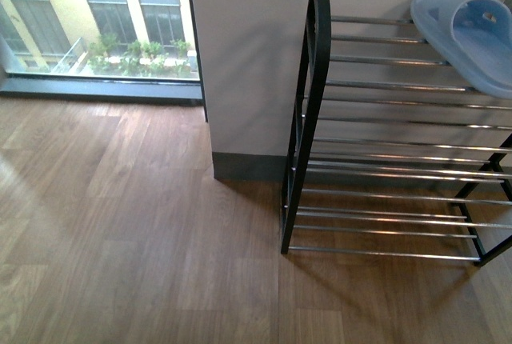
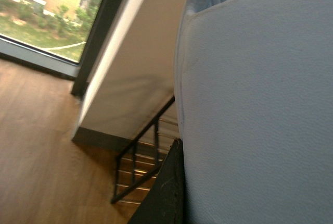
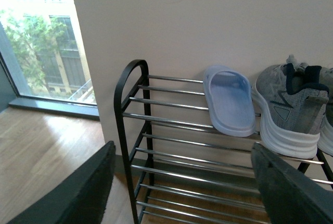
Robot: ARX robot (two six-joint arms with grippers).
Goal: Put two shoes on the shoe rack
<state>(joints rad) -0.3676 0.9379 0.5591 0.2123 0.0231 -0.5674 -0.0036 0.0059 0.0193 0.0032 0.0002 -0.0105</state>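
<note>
Right claw point(image 3: 182, 182) is hanging wide apart facing the rack point(image 3: 130, 130); sneakers point(image 3: 291, 107) are sitting up top beside a slipper point(image 3: 229, 99). Left claw's clamping another slipper point(image 2: 260, 109).

Pale blue slide sandal point(image 1: 468, 36) lies sole-down on top tier, against the grey wall point(image 1: 248, 56). Large window point(image 1: 96, 16) to the left shows buildings and greenery outside; wood-plank floor point(image 1: 136, 240) below. In left wrist view a second pale blue slipper point(image 2: 260, 109) fills most of the frame.
</note>
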